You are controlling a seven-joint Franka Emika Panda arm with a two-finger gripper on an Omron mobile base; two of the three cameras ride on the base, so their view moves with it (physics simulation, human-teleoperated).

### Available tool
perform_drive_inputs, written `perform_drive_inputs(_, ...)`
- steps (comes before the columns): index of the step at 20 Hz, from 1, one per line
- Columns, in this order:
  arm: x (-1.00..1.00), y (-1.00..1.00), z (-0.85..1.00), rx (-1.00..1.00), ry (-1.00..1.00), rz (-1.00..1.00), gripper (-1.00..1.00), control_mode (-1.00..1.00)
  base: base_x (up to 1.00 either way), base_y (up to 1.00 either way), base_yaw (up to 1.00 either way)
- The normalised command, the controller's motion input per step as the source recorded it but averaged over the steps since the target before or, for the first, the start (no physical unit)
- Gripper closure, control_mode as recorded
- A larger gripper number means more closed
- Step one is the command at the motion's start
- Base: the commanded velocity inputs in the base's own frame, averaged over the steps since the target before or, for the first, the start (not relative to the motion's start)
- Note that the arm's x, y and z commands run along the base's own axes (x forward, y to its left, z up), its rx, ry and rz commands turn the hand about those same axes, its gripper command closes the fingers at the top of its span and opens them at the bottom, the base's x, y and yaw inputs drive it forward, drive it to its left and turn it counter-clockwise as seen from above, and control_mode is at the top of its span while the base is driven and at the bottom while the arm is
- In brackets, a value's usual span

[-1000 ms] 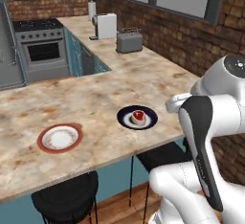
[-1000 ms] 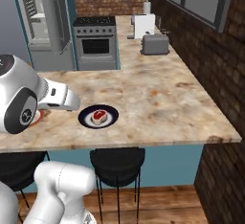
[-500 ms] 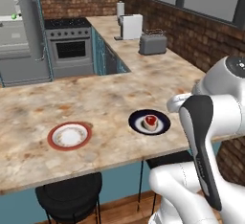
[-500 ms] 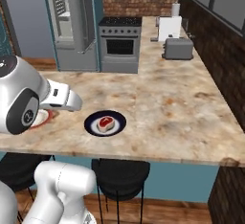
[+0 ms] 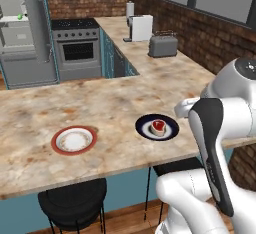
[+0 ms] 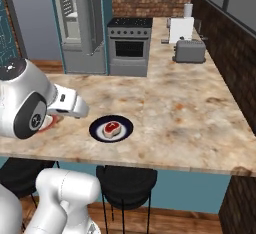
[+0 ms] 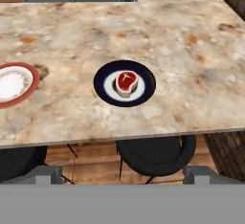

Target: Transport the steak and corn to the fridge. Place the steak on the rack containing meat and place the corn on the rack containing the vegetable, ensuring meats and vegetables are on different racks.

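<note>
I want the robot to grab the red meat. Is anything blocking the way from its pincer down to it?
Nothing visible does. The red, pale-rimmed steak lies uncovered on its dark blue plate, bare speckled stone counter around it. The red-rimmed white plate sits off to one side, apart.

A red, pale-rimmed round steak point(image 7: 126, 82) is seen on a dark navy plate with white centre point(image 7: 145, 94). A red-rimmed white plate point(image 5: 74, 140) and beige speckled marble countertop point(image 6: 185, 108) are noted.

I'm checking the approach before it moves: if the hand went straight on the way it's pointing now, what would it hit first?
Probably the steak on its dark plate, which sits near the middle of the hand view; depth is unclear, so it might meet the counter just beyond.
</note>
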Motion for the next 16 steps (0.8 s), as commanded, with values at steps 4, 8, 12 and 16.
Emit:
perform_drive_inputs(4,0.60,-0.06,-0.54,0.14,0.07,-0.02,-1.00,-1.00,0.00,0.00,0.00)
perform_drive_inputs(8,0.82,-0.04,-0.90,0.02,0.15,0.00,-1.00,-1.00,0.00,0.00,0.00)
perform_drive_inputs(12,1.00,0.00,-0.78,-0.03,0.18,-0.07,-1.00,-1.00,0.00,0.00,0.00)
perform_drive_inputs(16,0.97,-0.19,-0.87,0.00,0.28,-0.07,-1.00,-1.00,0.00,0.00,0.00)
